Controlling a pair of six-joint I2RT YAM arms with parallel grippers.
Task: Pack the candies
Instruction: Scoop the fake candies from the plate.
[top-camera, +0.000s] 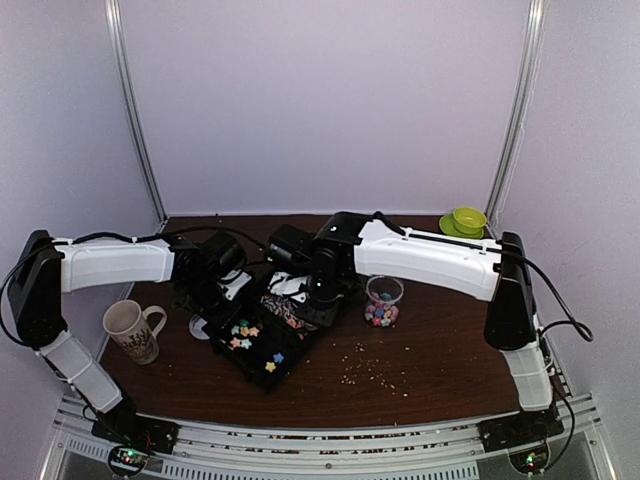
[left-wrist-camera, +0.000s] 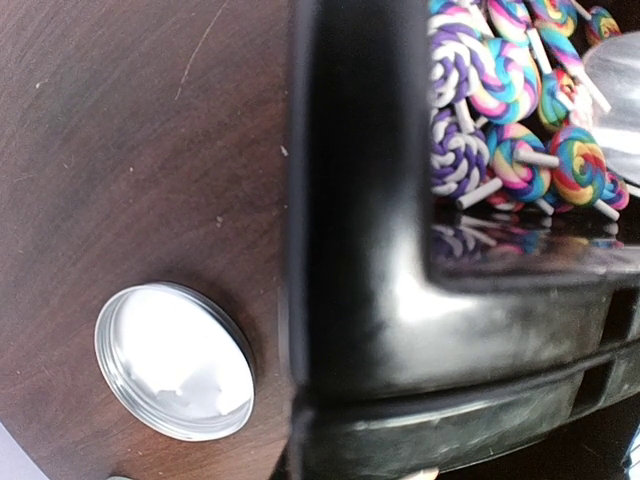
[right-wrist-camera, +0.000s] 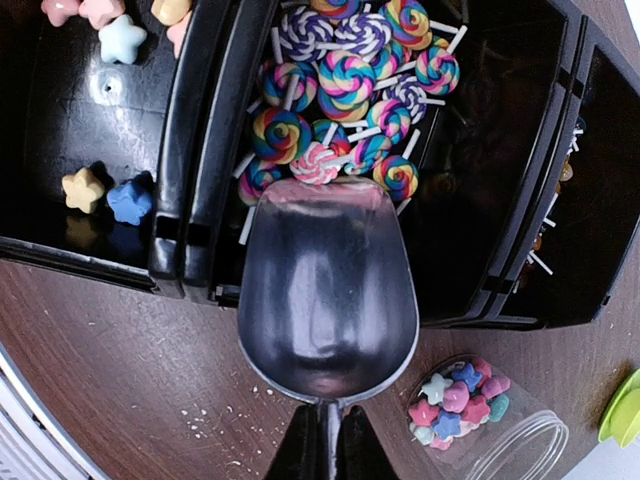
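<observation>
Right wrist view: right gripper (right-wrist-camera: 322, 452) clamped on the scoop (right-wrist-camera: 325, 290) handle, empty bowl at the lollipop candies (right-wrist-camera: 345, 90) in the black tray (right-wrist-camera: 200, 150). A shallow dig could flick them out; left gripper (top-camera: 212, 290) closed at the tray's edge.

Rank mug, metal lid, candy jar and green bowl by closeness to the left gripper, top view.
1. Metal lid, beside the left gripper.
2. Mug, far left.
3. Candy jar, right of centre.
4. Green bowl, back right corner.
</observation>
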